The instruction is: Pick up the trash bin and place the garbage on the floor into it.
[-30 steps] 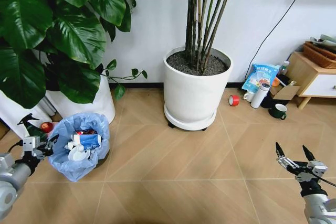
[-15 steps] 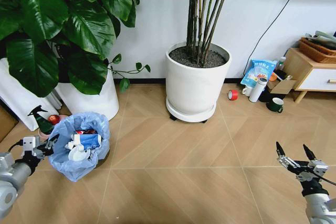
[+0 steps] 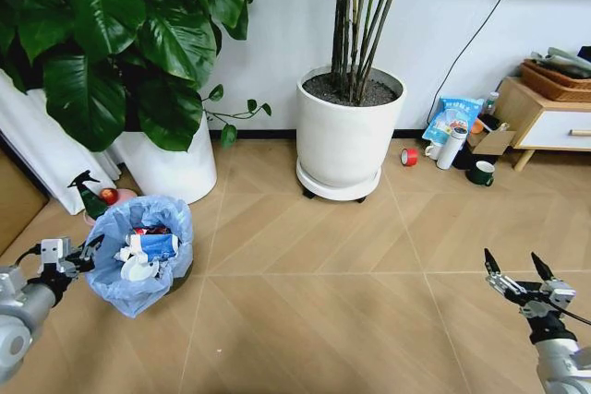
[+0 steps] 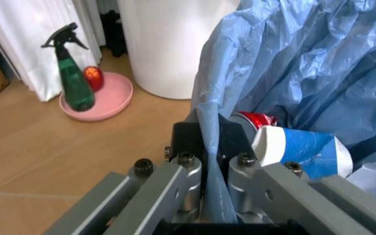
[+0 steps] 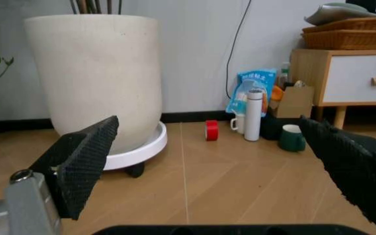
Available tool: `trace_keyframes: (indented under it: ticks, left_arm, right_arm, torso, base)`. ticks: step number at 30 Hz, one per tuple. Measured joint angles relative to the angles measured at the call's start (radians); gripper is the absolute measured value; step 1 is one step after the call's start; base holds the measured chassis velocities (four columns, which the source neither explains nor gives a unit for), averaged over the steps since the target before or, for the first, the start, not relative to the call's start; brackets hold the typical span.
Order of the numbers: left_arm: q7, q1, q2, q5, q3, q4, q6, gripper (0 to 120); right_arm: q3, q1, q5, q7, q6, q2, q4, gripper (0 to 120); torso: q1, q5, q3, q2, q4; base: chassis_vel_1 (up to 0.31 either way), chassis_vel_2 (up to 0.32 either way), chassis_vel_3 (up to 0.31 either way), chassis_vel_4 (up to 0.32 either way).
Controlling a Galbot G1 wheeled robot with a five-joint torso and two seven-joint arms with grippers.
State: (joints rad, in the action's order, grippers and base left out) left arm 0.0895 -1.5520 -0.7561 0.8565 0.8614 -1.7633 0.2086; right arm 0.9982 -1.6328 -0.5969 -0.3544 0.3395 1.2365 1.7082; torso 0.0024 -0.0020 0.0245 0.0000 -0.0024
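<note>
Left end effector point(image 4: 204, 171) clamps trash bin point(image 3: 138, 256) liner rim; right end effector point(image 3: 519, 276) spread.

The floor point(image 3: 305, 311) in the middle is bare and wide. At 12 o'clock a big white plant pot point(image 3: 350, 131) stands in the way. At 10 o'clock the trash bin point(image 3: 140, 254) blocks.

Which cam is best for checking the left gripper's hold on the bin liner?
Left wrist view: the left gripper is shut on the blue liner of the trash bin. Head view shows it at the bin's rim, small.
</note>
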Motion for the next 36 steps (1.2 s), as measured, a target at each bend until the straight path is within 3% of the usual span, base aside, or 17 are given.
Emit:
trace_keyframes:
  ticks: [36]
  left_arm:
    - [-0.004, 0.056, 0.013, 0.015, -0.047, 0.046, 0.006, 0]
  right_arm:
    - [-0.017, 0.024, 0.011, -0.009, -0.003, 0.019, -0.026, 100]
  torso:
    - [0.000, 0.0000, 0.000, 0.000, -0.0001]
  base:
    - [0.172, -0.095, -0.171, 0.094]
